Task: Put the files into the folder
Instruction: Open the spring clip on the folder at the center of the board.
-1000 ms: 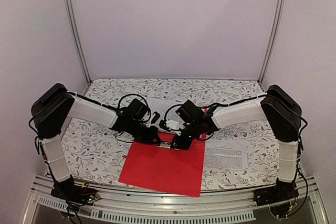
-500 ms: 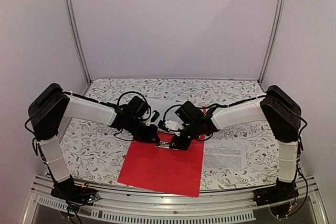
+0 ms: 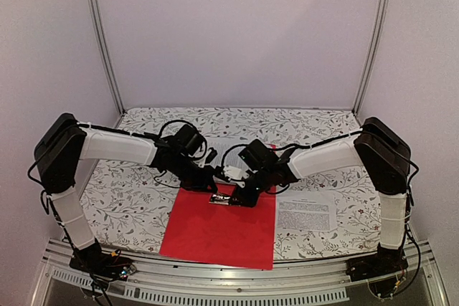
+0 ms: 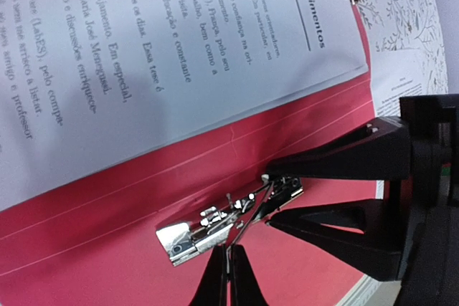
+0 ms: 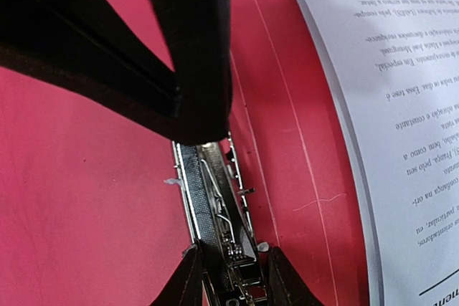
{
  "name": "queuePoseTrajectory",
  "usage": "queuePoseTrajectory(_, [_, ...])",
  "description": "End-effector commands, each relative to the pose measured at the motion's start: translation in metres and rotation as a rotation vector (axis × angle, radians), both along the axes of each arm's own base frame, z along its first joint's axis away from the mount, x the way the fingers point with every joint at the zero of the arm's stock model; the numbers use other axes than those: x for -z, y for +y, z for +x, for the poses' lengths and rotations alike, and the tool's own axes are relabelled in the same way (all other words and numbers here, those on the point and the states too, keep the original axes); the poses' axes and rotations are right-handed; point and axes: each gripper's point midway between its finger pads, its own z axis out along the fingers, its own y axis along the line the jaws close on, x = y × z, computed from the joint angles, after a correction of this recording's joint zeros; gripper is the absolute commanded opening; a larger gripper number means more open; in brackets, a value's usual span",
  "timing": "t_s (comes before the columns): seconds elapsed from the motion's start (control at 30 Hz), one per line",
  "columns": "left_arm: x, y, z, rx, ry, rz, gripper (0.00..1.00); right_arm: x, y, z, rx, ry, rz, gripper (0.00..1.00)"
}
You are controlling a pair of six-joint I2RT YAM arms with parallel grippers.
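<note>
The folder (image 3: 215, 231) lies open on the worktop (image 3: 136, 206), near centre. One of the files (image 4: 143, 55) is laid over its far part, and another sheet (image 3: 306, 213) just right. The metal clip (image 4: 215, 223) is pinched by the left gripper (image 4: 228, 254), jaws together on its wire, and is clamped between the jaws of the right gripper (image 5: 231, 261).

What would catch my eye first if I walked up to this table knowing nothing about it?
The bright red folder at the near middle of the flowery tablecloth stands out first. At its far side the left gripper and the right gripper meet, both nipping a small shiny metal clip. One printed sheet lies just right of the folder, and a second sheet lies beyond the grippers.
</note>
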Motion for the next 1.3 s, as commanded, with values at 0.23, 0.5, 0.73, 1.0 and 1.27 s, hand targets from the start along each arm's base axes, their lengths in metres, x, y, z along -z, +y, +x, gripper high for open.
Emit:
queuePoseTrajectory(0.23, [-0.016,0.008,0.011,0.015,0.015,0.115,0.0,-0.012,-0.016,-0.009,0.01,0.022,-0.048,0.64])
queuePoseTrajectory(0.5, [-0.03,-0.007,0.018,0.024,0.009,0.047,0.0,-0.049,-0.024,-0.002,0.095,-0.04,0.038,0.79])
queuePoseTrajectory(0.73, [-0.041,-0.041,0.016,0.066,0.039,-0.086,0.1,-0.061,-0.051,-0.007,0.208,-0.048,0.041,0.79])
queuePoseTrajectory(1.0, [-0.057,-0.102,0.003,0.199,0.016,-0.195,0.35,-0.073,-0.09,-0.014,0.354,-0.075,0.045,0.8])
queuePoseTrajectory(1.27, [-0.07,-0.11,-0.004,0.258,-0.127,-0.136,0.5,-0.072,-0.118,-0.02,0.453,-0.077,0.05,0.82])
